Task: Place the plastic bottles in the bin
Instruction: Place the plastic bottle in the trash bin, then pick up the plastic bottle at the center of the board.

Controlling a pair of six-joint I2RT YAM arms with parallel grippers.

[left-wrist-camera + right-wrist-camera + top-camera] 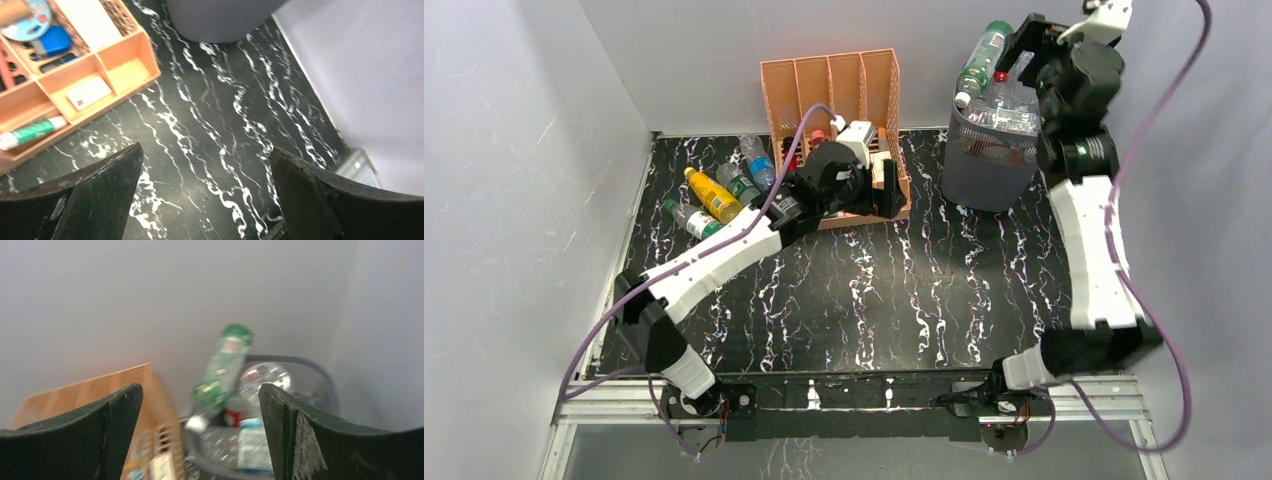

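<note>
The bin [984, 170], a dark grey mesh wastebasket, stands at the back right and holds several plastic bottles. A green bottle [982, 58] tips cap-down over its rim, free of any grip. My right gripper [1022, 50] hovers open just above the bin. In the right wrist view the green bottle [220, 372] hangs beyond the open right gripper [200, 386], over the bin [305, 362]. On the table's left lie a yellow bottle [712, 195], a green one [688, 220] and clear ones [758, 160]. My left gripper [886, 190] [205, 152] is open and empty beside the organizer.
A peach-orange file organizer [834, 110] [125, 55] with small items stands at the back centre, touching distance from the left gripper. The bin's base [220, 20] shows at the top of the left wrist view. Grey walls close in the left, back and right.
</note>
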